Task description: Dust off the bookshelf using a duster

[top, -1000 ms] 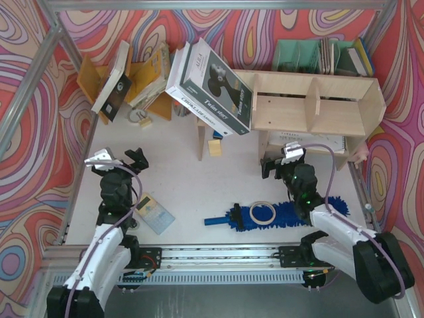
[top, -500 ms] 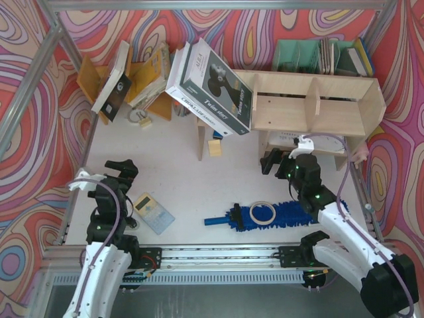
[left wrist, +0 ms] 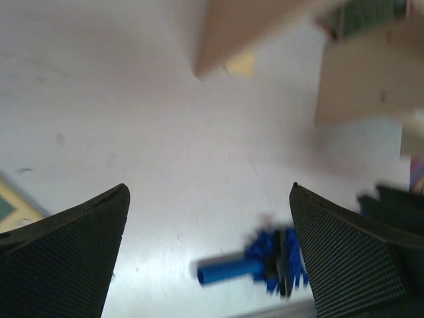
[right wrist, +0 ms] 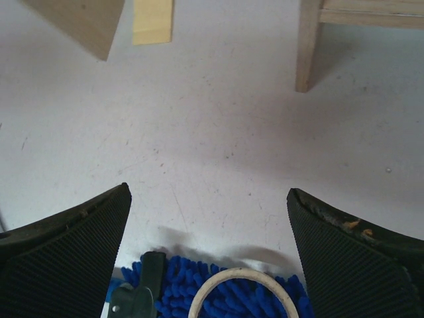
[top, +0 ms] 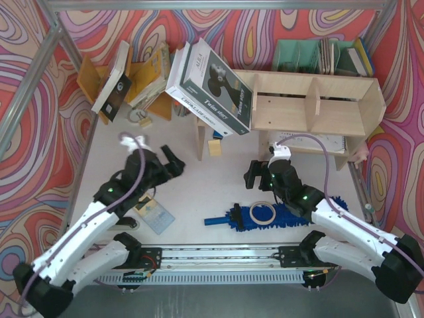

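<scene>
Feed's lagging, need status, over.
Left gripper open, empty. Right gripper open, empty, near duster. Duster down, ungripped. Ring lying on it.

White shells, black joints on the left arm (top: 79, 228) and right arm (top: 344, 224); lilac cables (top: 308, 136) loop above, fingers (right wrist: 63, 262) ribbed black.

Left arm (top: 86, 222) extended forward and inward, left gripper (top: 171, 163) jaws wide, nothing between. Right arm (top: 338, 222) angled inward, right gripper (top: 254, 174) spread too (also empty). Grippers well apart, both tilted downward.
</scene>
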